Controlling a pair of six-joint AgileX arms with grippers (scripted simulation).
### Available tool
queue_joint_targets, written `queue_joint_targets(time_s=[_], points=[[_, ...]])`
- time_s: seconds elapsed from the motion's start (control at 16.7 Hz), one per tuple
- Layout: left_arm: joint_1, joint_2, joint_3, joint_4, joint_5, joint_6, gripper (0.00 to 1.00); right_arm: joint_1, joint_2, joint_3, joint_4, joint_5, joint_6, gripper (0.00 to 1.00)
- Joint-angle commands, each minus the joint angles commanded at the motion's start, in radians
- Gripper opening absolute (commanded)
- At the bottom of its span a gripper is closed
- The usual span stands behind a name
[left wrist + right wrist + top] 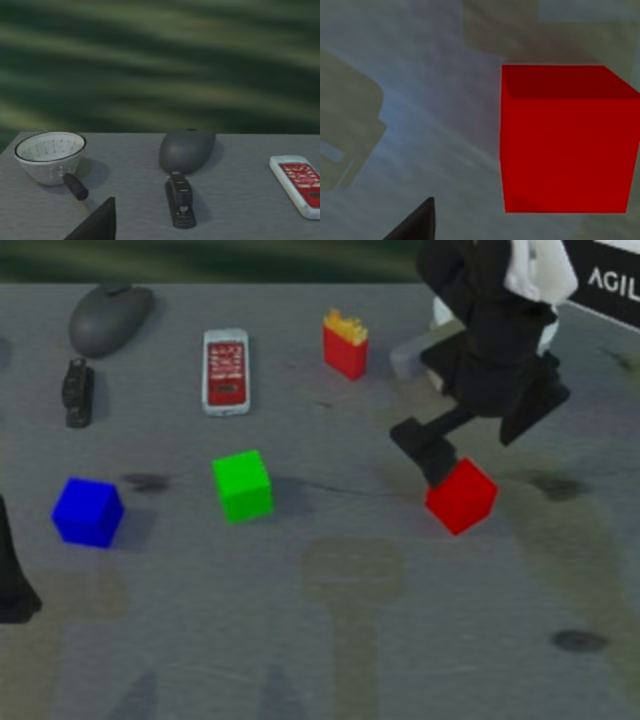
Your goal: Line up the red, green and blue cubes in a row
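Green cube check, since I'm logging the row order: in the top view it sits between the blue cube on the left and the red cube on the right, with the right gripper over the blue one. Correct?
Not quite. The right gripper is over the red cube, not the blue cube, as the top view shows. The green cube does sit between them.

White letters "AGIL", cut off by the frame edge, on a black panel (610, 285) at two o'clock; phone (226, 371) screen marks illegible.

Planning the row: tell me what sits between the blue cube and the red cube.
In the top view, only the green cube sits between the blue cube and red cube.
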Motion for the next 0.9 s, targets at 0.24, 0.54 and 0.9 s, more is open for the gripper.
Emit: queue_joint_targets(time_s=[0.24,0.54,0.9], points=[[0.000,0.000,0.000,0.000,0.000,0.000,1.00,-0.005,-0.001,-0.006,0.005,0.000,0.000,1.00],[0.000,0.000,0.000,0.000,0.000,0.000,1.00,-0.001,0.048,-0.114,0.169,0.001,0.000,1.00],[0.000,0.000,0.000,0.000,0.000,0.000,1.00,0.002,0.097,-0.204,0.300,0.001,0.003,1.00]])
